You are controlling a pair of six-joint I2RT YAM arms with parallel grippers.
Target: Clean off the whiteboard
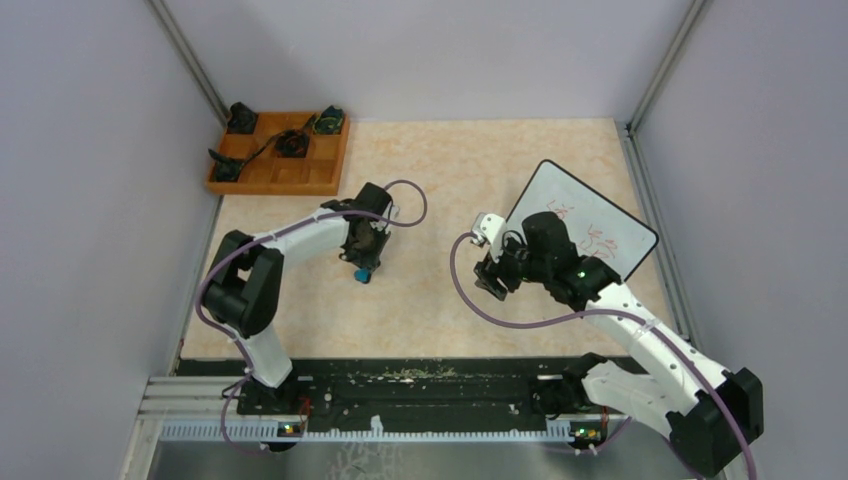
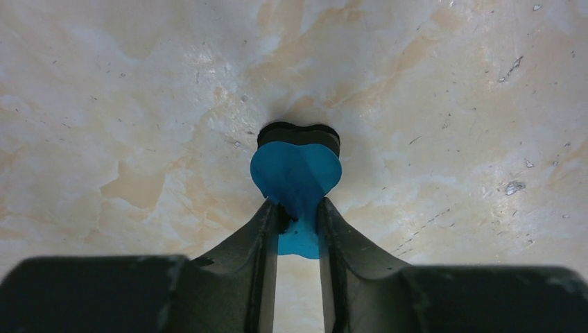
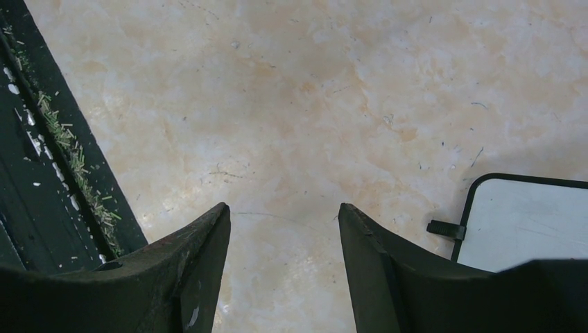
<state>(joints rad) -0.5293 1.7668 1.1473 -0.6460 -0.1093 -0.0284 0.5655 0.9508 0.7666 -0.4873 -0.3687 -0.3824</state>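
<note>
The whiteboard (image 1: 585, 220) lies flat at the right of the table, white with a thin black frame and red handwritten marks. Its corner and a small black foot show in the right wrist view (image 3: 527, 222). My right gripper (image 1: 490, 280) is open and empty, hovering just left of the board; in its wrist view (image 3: 284, 211) only bare table lies between the jaws. My left gripper (image 1: 364, 270) is shut on a blue heart-shaped eraser (image 2: 297, 173) with a black felt underside, held at the table surface left of centre. The blue eraser also shows in the top view (image 1: 362, 275).
A wooden compartment tray (image 1: 262, 172) with several small dark objects sits at the back left corner. A black rail (image 3: 41, 173) littered with green and white bits runs along the near table edge. Grey walls enclose the table on three sides.
</note>
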